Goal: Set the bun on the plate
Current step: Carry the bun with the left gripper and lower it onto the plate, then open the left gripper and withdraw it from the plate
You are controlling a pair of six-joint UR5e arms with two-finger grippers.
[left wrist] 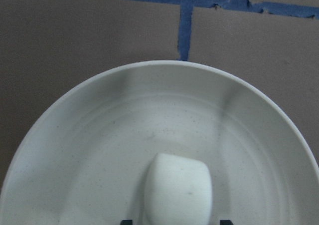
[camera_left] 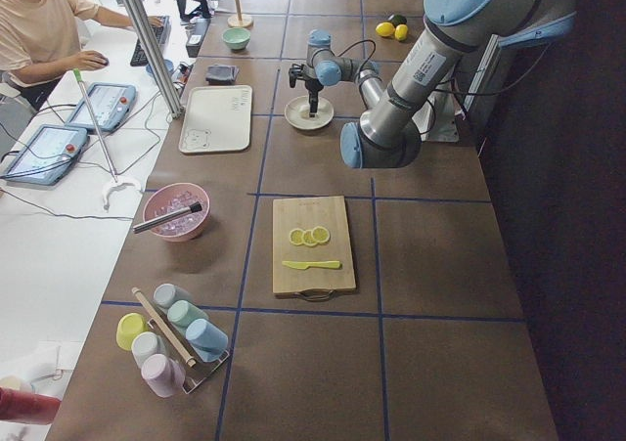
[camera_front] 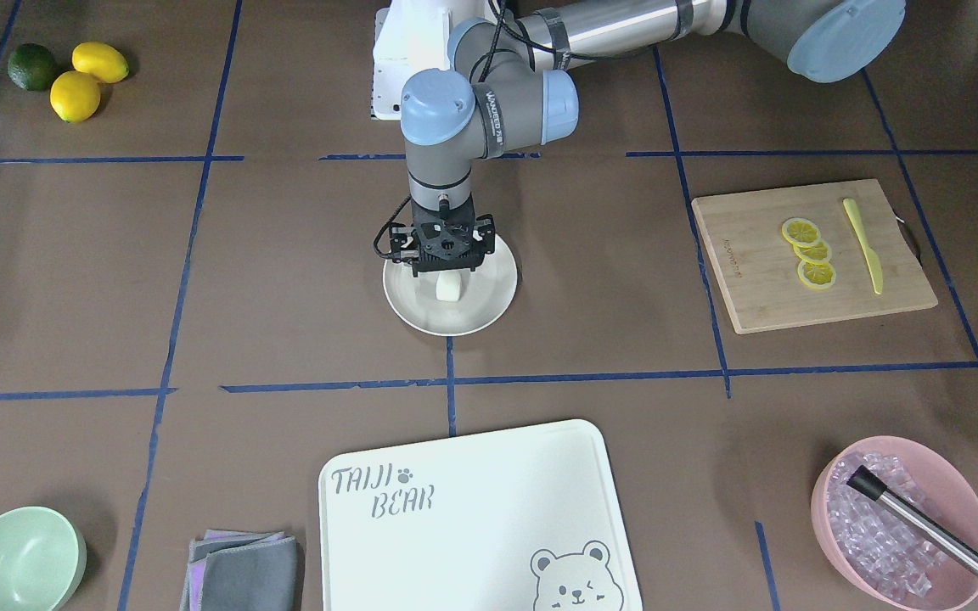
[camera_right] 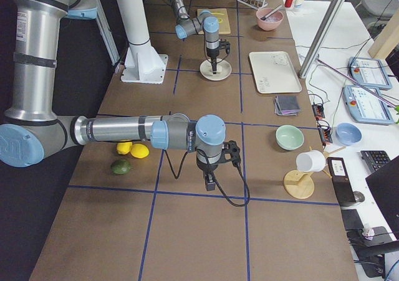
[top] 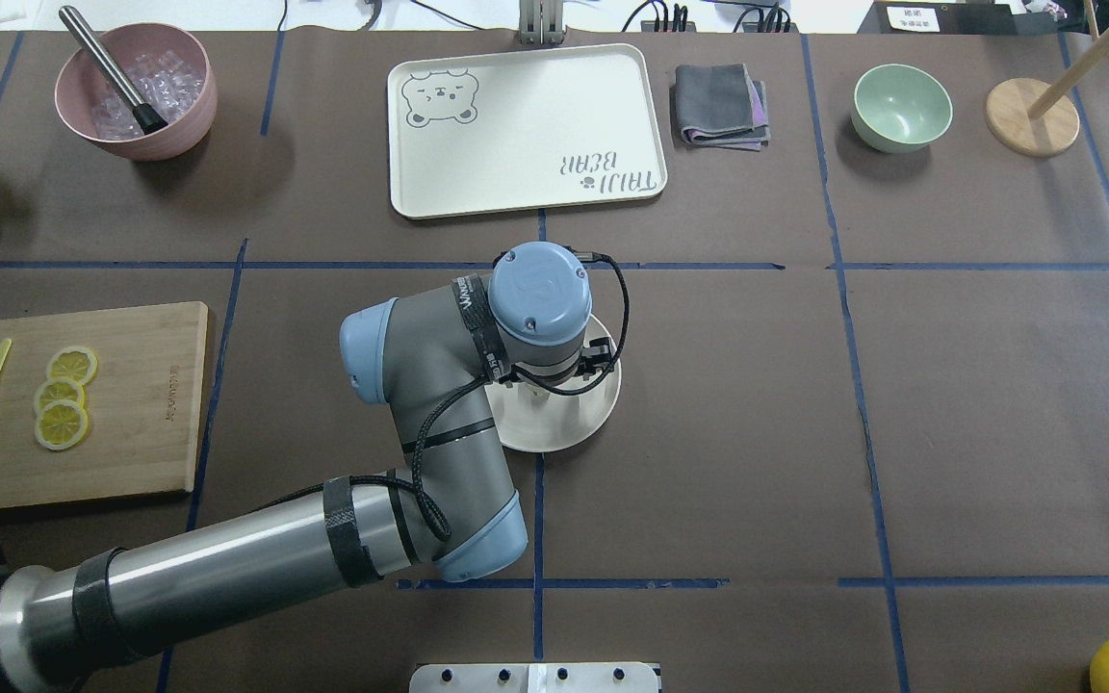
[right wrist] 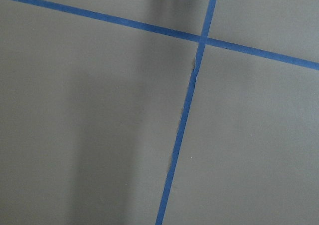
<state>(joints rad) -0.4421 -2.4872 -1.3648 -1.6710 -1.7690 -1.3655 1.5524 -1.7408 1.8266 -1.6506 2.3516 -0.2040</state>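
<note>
The bun (left wrist: 178, 190) lies in the plate (left wrist: 94, 135); my left claw (camera_front: 447, 271) straddles it, wide open, gripping nothing. Right claw (camera_right: 211, 182): empty; whether open or closed, I cannot tell. A brown, blue-taped surface (camera_front: 625, 339) surrounds the plate.

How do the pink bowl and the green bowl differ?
The pink bowl holds clear cubes and a metal rod; the green bowl is empty. The pink bowl looks wider than the green bowl. Both are round and upright.

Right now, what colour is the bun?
White and matte; the left wrist view shows the bun best.
</note>
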